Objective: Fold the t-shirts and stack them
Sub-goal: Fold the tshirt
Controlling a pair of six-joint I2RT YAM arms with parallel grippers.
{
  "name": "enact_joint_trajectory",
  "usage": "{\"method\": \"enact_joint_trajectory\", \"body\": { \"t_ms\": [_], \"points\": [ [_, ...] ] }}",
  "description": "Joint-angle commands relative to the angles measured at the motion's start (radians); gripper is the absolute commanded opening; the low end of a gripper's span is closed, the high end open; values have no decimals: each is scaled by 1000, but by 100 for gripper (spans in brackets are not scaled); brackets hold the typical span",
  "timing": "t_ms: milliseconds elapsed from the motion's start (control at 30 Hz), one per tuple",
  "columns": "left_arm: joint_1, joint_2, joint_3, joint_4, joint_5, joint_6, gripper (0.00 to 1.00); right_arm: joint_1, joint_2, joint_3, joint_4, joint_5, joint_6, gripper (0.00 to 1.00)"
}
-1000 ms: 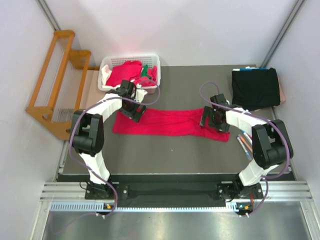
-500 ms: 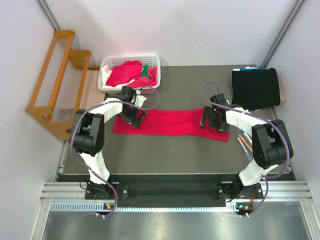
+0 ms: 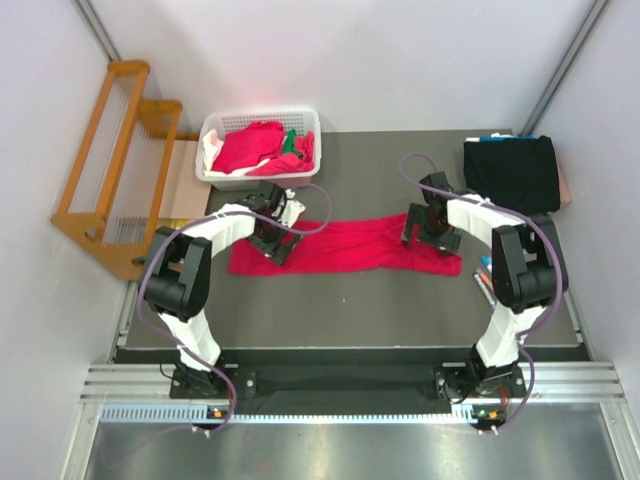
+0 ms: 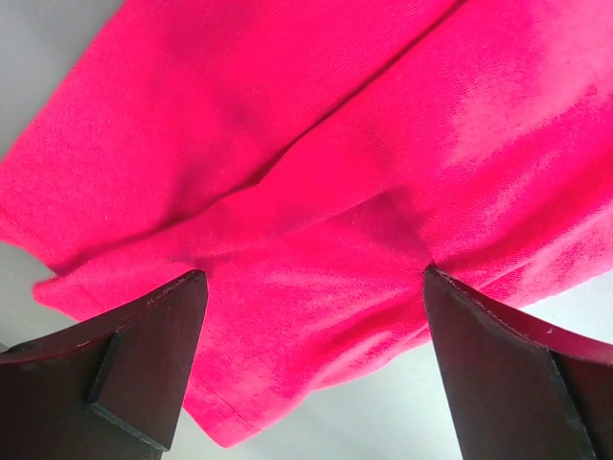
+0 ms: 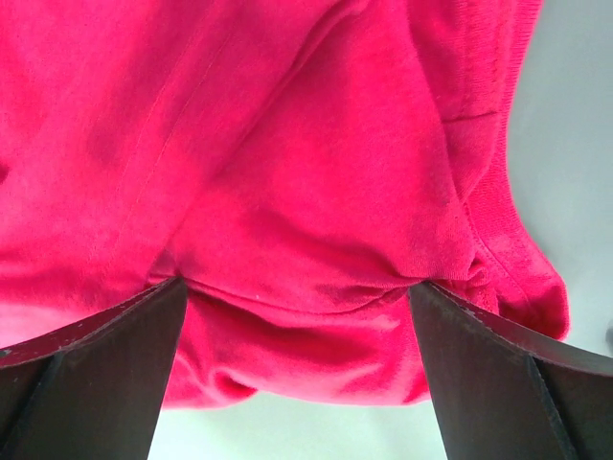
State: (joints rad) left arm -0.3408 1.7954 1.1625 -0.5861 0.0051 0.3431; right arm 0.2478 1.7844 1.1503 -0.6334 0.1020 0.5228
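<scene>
The red t-shirt (image 3: 345, 245) is lying in the middle of the table (image 3: 340, 310) as a long narrow band, its long axis running left to right, with the left end sitting a touch nearer than the far edge of the rest. Which end is collar and which is hem I cannot tell from here, though the right wrist view is showing a stitched, bunched edge at the right end (image 5: 287, 172). The left gripper (image 3: 272, 240) is hovering low over the left end and the right gripper (image 3: 425, 228) over the right end. Both are standing with fingers spread wide, tips down at the cloth and pinching nothing (the left wrist view is showing red fabric (image 4: 316, 192) filling the gap between the tips (image 4: 313, 278), and it is the same under the right one (image 5: 298, 285)). As for progress, I would say things are sitting somewhere early to middle: a black t-shirt (image 3: 510, 175) is resting flat and squared at the far right corner, seemingly finished, while this red one is looking narrowed lengthwise but not yet folded across. A heap of shirts (image 3: 250, 145), mostly red with green and white bits, is waiting in the white basket (image 3: 260, 115) at the far left, beside a wooden frame (image 3: 105, 150).
</scene>
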Motion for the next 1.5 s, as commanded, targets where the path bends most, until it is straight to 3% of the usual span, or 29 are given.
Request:
{"method": "enact_joint_trajectory", "body": {
  "t_ms": [0, 633, 1100, 1300, 1467],
  "points": [
    [-12, -27, -20, -23, 4, -1, 99, -39, 82, 83, 60, 4, -23, 100],
    [-52, -27, 63, -165, 140, -19, 99, -65, 405, 517, -14, -62, -52, 100],
    [-234, -2, 83, -258, 263, -35, 99, -88, 570, 759, -66, -151, -52, 100],
    [-188, 21, 144, -270, 292, -38, 99, -102, 607, 818, -69, -171, -50, 100],
    [-54, -2, 256, -297, 355, -41, 99, -110, 621, 867, -83, -211, -50, 100]
  ]
}}
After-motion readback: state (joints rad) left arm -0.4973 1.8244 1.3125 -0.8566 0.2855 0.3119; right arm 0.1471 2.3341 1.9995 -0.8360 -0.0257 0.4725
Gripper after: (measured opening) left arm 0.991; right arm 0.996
